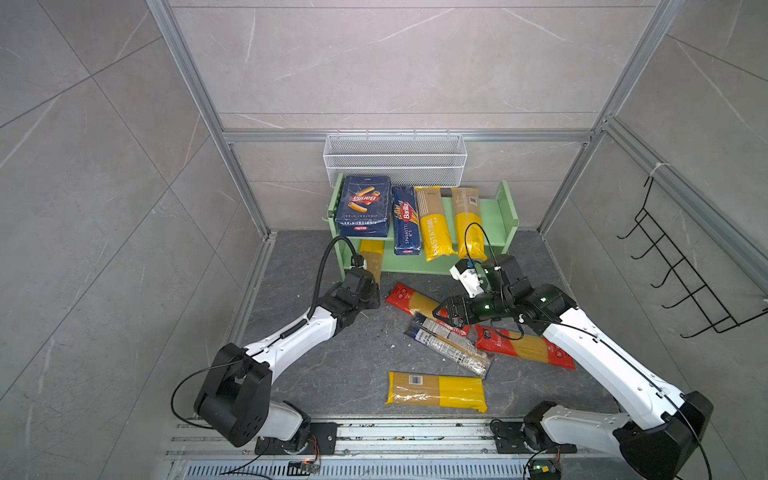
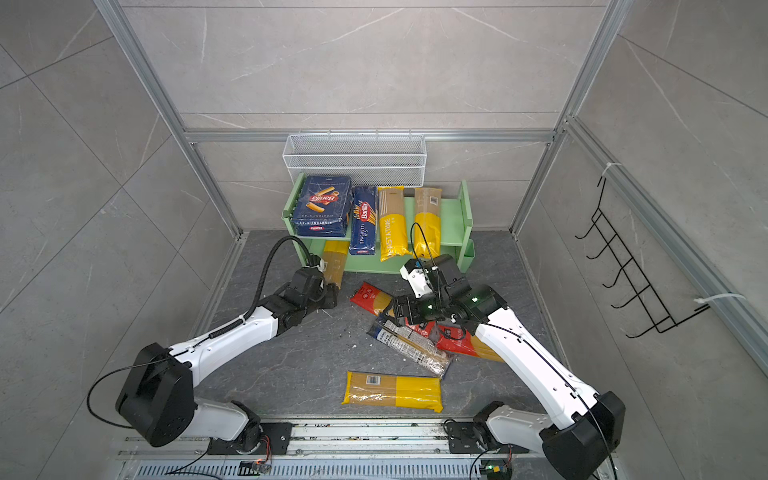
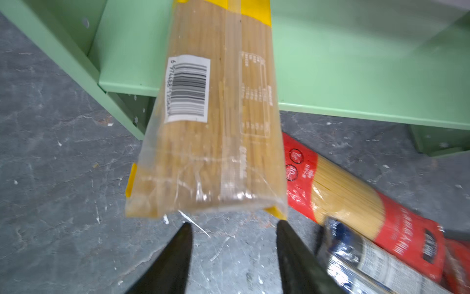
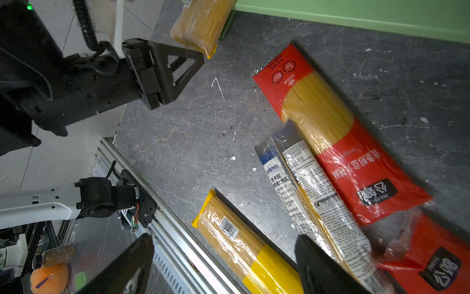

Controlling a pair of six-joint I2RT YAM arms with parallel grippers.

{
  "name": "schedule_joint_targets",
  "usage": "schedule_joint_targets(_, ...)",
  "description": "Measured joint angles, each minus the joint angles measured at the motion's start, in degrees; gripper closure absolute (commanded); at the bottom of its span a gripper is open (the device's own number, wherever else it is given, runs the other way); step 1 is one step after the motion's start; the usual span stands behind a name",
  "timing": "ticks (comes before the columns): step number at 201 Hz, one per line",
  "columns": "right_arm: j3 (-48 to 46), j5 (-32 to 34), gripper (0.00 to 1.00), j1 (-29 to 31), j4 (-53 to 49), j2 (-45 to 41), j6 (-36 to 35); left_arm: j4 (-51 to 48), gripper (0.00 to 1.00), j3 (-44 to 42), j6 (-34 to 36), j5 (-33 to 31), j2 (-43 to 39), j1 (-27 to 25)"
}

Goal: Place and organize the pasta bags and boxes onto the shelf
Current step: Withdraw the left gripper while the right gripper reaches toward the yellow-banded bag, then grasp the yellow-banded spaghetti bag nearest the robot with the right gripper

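left pincer [image 3: 234, 224] standing apart, gripping nothing | yellow-and-clear bag [image 3: 216, 114] lying just beyond its tips, far end resting on shelf [image 3: 356, 76] lower tier | right pincer [image 4: 225, 238] gaping wide, printed bag [image 4: 318, 191] lying beside one tip

Boxes [image 1: 365, 205] lie left of two bags [image 1: 434, 226] on the shelf [image 1: 494, 216].

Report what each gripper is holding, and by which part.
Nothing is held. The left gripper is open, its tips just short of the spaghetti packet partly on the lower tier of the shelf. The right gripper hangs open above the loose packets.
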Motion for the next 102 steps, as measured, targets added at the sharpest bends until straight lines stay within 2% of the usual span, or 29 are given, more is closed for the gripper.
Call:
schedule_joint_targets(52, -4.4, 1.4, 0.10, 0.7, -0.1, -0.2, 0.3, -3.4, 0.34, -7.1, -2.2, 1.0, -12.4, -1.7)
schedule_joint_targets(102, -10.1, 7.4, 0.11, 7.3, -2.1, -0.2, 2.8, -11.3, 0.32, -11.8, -5.5, -0.8, -24.5, -5.1)
